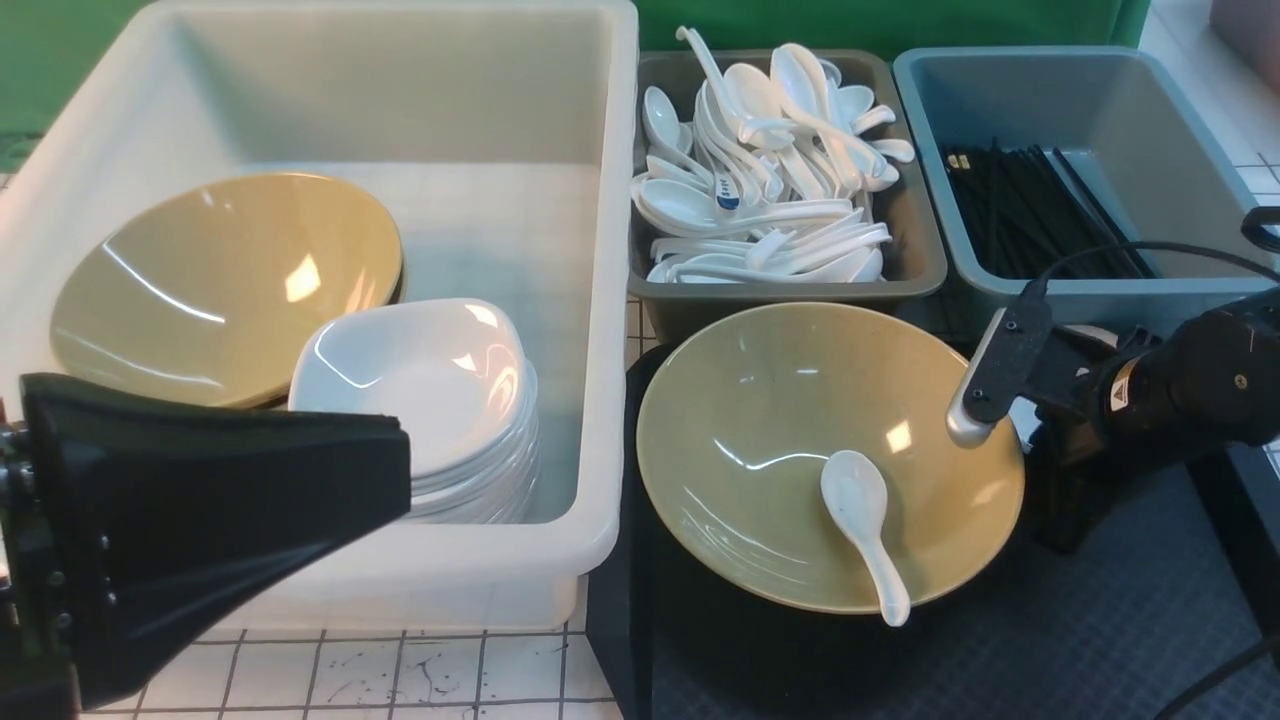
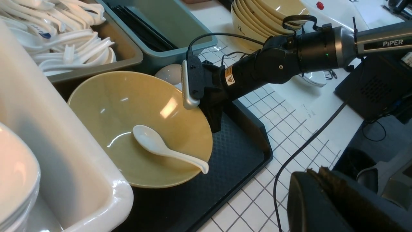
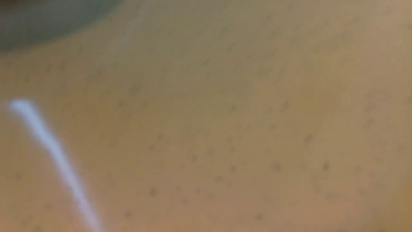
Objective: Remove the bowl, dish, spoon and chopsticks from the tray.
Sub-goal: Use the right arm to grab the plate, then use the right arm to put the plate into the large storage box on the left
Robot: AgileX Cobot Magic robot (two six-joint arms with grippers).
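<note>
The olive-yellow bowl stands on the black tray. The white spoon lies inside it, handle over the near rim. My right gripper is at the bowl's right rim with one black finger down outside the wall; its jaws are hidden. The right wrist view is filled by the blurred bowl wall. A white dish peeks out behind the bowl. No chopsticks show on the tray. My left gripper hangs shut and empty in front of the white tub.
The white tub on the left holds an olive bowl and a stack of white dishes. Behind the tray a grey bin is piled with spoons and a blue-grey bin holds several black chopsticks. Stacked olive bowls stand further right.
</note>
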